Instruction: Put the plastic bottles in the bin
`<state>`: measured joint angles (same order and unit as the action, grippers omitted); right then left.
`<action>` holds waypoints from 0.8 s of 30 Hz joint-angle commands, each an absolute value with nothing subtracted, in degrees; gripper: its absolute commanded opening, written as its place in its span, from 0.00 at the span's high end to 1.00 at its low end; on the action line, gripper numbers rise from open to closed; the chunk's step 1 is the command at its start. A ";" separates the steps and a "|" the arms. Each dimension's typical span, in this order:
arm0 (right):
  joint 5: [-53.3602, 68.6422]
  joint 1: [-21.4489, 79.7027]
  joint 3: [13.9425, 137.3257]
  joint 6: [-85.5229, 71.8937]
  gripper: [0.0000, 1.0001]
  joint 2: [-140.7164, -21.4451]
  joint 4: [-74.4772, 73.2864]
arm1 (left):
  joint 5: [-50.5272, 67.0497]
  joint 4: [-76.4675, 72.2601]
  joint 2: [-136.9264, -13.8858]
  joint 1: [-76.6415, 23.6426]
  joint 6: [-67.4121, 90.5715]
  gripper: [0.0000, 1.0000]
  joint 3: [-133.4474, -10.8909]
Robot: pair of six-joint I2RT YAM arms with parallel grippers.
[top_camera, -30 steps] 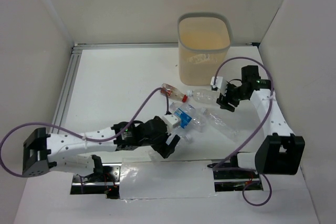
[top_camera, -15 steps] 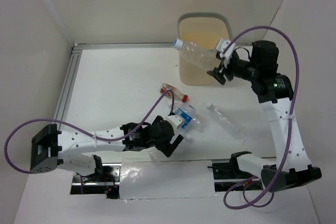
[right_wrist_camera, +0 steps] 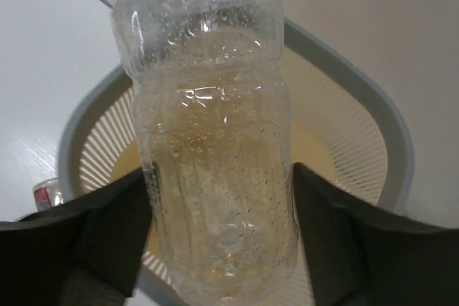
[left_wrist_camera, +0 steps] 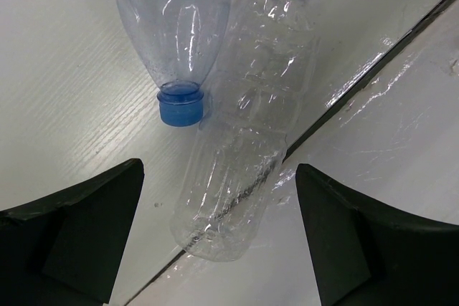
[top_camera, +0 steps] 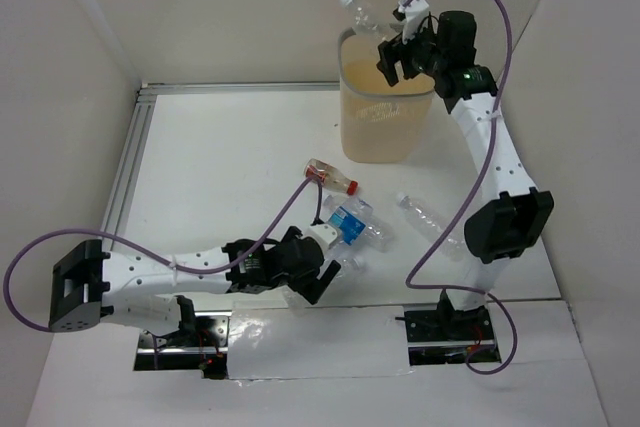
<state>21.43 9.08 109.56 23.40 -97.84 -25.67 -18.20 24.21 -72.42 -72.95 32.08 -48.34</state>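
Note:
My right gripper [top_camera: 392, 55] is opening to release a clear white-capped bottle [top_camera: 362, 15] above the opening of the beige meshed bin [top_camera: 385, 117]. In the right wrist view the bottle [right_wrist_camera: 215, 148] fills the gap between the fingers, with the bin's grey rim [right_wrist_camera: 391, 134] below it. My left gripper [top_camera: 322, 277] is open, low over a clear white-capped bottle [left_wrist_camera: 244, 141] lying on the table between its fingers [left_wrist_camera: 79, 234]. A blue-capped bottle [left_wrist_camera: 176, 26] lies beside that one. A small red-capped bottle [top_camera: 333, 177], a blue-labelled bottle [top_camera: 352, 222] and another clear bottle [top_camera: 428, 222] lie on the table.
White walls close in the table on the left, back and right. A metal rail [top_camera: 125, 177] runs along the left edge. A glossy sheet [top_camera: 315, 342] covers the near edge between the arm bases; its seam [left_wrist_camera: 373, 69] runs under the left gripper.
My right arm has carried the clear bottle from beside the bin's front up and back over its opening. My left gripper has stayed open and shifted slightly near the bottles.

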 commanded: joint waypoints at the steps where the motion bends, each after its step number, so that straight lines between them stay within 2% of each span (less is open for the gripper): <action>1: 18.02 9.49 113.47 21.45 0.11 -99.49 -23.82 | -19.16 23.55 -70.75 -74.17 33.05 0.00 -48.08; 2: 18.02 8.80 114.08 21.45 0.02 -100.19 -23.82 | -18.55 23.55 -70.75 -74.18 33.05 0.00 -48.08; 3: 18.02 8.27 114.08 21.45 0.00 -100.20 -23.82 | -18.54 23.55 -70.75 -74.18 33.05 0.00 -48.08; 9: 24.95 2.65 115.93 17.14 0.00 -98.53 -25.58 | -17.31 22.33 -73.30 -74.18 31.90 0.00 -47.02; 13: 28.29 -3.24 113.65 12.23 0.00 -90.03 -28.65 | -16.70 21.80 -76.81 -74.18 29.98 0.00 -47.55; 15: 35.91 -8.94 109.89 13.88 0.00 -86.94 -32.24 | -16.70 21.80 -78.21 -74.18 29.36 0.00 -48.16; 17: 45.12 -12.46 107.94 18.52 0.11 -83.61 -42.20 | -16.18 21.80 -80.67 -74.18 28.83 0.01 -48.78; 18: 47.09 -14.39 106.54 25.51 0.22 -82.63 -46.28 | -16.17 21.27 -81.64 -74.18 28.22 0.01 -49.39; 21: 48.25 -14.94 96.97 38.27 0.36 -77.62 -58.14 | -15.47 21.27 -84.97 -74.18 26.90 0.06 -50.53; 24: 44.67 -14.94 83.44 43.14 0.43 -72.18 -61.86 | -14.15 20.57 -86.74 -74.18 26.10 0.26 -51.06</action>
<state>42.87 -15.53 92.36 32.47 -73.67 -47.70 -15.55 22.02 -85.56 -73.97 28.32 -48.62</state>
